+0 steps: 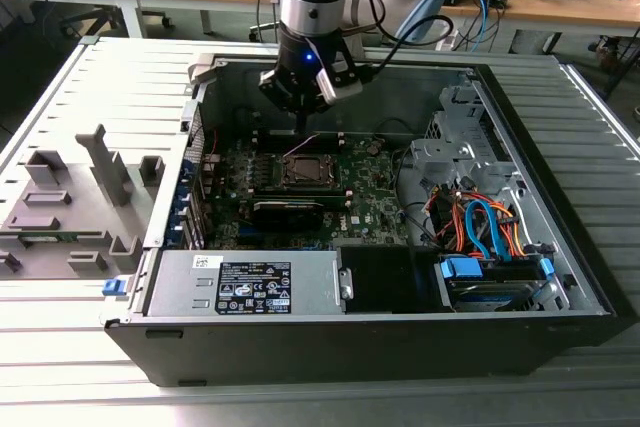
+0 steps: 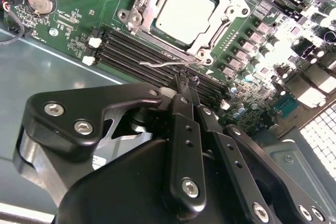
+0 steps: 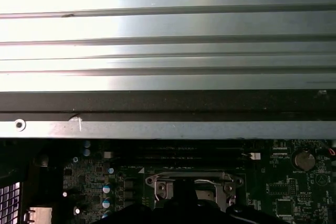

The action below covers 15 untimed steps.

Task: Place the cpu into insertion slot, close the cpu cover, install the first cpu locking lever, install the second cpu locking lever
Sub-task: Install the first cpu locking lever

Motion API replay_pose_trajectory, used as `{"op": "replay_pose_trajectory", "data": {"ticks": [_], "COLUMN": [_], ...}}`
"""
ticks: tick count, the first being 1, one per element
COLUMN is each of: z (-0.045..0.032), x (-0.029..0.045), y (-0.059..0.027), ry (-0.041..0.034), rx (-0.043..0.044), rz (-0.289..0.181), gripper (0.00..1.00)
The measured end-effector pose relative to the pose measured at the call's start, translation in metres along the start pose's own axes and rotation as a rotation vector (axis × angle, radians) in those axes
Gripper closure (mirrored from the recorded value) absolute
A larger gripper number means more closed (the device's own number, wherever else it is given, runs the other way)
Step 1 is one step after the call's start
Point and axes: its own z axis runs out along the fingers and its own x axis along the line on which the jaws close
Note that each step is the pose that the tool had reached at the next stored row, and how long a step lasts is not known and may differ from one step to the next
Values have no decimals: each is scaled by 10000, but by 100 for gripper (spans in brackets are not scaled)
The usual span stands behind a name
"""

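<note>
The cpu [image 2: 184, 11] lies flat in the insertion slot [image 1: 305, 169], its pale metal face showing. The cpu cover [image 2: 140, 9] is down around it as a silvery frame. A thin wire locking lever [image 2: 163, 63] runs along the socket edge nearest my gripper and stands slightly raised. My gripper [image 2: 187, 81] hangs just above that edge with its two black fingers [image 2: 180, 85] drawn together, nothing between them. The tips are right by the lever wire; contact cannot be told. In the exterior view the gripper [image 1: 303, 125] is over the far side of the socket.
Black memory slots [image 2: 131, 51] lie between socket and case wall. A black graphics card [image 1: 288, 212] sits in front of the socket, with the power supply [image 1: 250, 282] nearer still. Drive cage and coloured cables [image 1: 480, 227] fill the exterior view's right. Grey fixtures [image 1: 70, 207] stand outside the case.
</note>
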Motion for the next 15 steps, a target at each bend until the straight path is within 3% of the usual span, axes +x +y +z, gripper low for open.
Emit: {"op": "replay_pose_trajectory", "data": {"ticks": [15], "z": [9], "x": [-44], "y": [0], "ry": [0], "rx": [0], "rz": [-1], "gripper": [89]}}
